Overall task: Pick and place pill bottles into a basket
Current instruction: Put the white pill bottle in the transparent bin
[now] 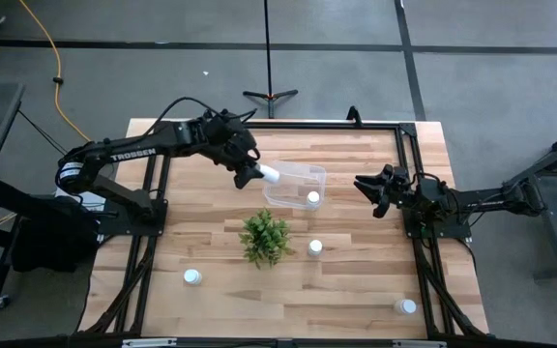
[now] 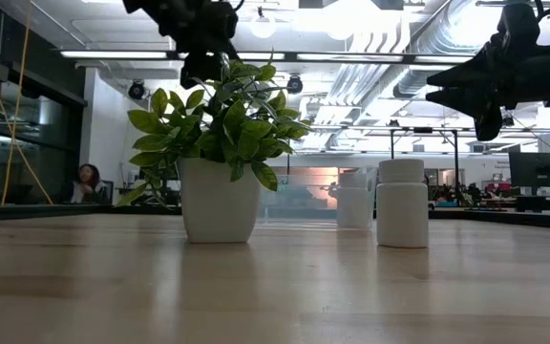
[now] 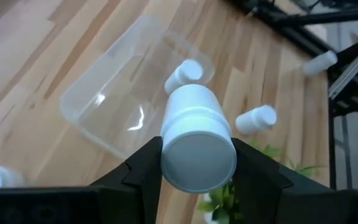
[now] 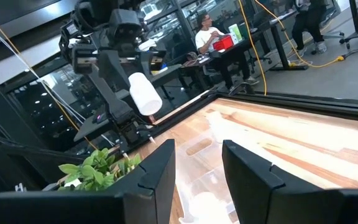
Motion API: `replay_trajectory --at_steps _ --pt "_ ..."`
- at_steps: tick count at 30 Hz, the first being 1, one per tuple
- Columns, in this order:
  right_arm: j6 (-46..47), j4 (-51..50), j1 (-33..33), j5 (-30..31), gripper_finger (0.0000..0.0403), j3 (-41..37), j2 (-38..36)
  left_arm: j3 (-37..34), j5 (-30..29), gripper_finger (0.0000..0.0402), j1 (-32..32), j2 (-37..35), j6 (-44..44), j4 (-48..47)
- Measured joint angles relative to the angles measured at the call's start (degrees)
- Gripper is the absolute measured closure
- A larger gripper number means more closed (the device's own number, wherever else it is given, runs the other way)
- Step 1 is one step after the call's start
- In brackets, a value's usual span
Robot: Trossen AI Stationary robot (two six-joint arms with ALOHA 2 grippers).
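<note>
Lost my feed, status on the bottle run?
Left gripper shut on pill bottle above the basket edge. Right gripper open, waiting beside basket. One bottle inside. Nothing blocking.

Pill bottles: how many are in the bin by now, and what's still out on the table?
Done: one small white pill bottle lies inside the clear plastic rectangular bin. In hand: the left gripper is shut on another white bottle at the bin's edge, not yet released. Left: four bottles on the wooden table, one beside the green plant, one front left, one front right, one left of the bin under the left arm. The right gripper waits open beside the bin.
</note>
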Motion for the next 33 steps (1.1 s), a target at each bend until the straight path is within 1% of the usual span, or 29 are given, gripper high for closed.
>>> replay_trajectory --at_steps 11,19,22,25,29,31,33 --pt "0.0 -0.1 0.0 0.0 0.0279 0.0 0.0 0.0 -0.3 0.0207 -0.4 0.0 -4.4 8.5" --pt "0.0 -0.2 0.0 -0.1 0.0279 0.0 0.0 0.1 -5.6 0.0207 -3.1 0.0 -4.6 12.4" --pt "0.0 -0.3 0.0 0.1 0.0279 0.0 0.0 3.3 -7.3 0.0207 -3.4 1.3 -3.5 9.6" --pt "0.0 -0.3 0.0 0.1 0.0279 0.0 0.0 9.2 -9.8 0.0207 -3.7 3.9 -0.1 3.6" --pt "0.1 -0.4 0.0 0.1 0.0279 0.0 0.0 18.0 -11.1 0.0207 -4.2 8.7 4.4 -4.7" --pt "0.2 -0.5 0.0 0.2 0.0279 0.0 0.0 21.3 -11.4 0.0207 -4.2 10.9 6.6 -8.9" --pt "0.1 -0.6 0.0 0.1 0.0279 0.0 0.0 23.8 -12.5 0.0207 -4.4 12.8 8.9 -10.8"
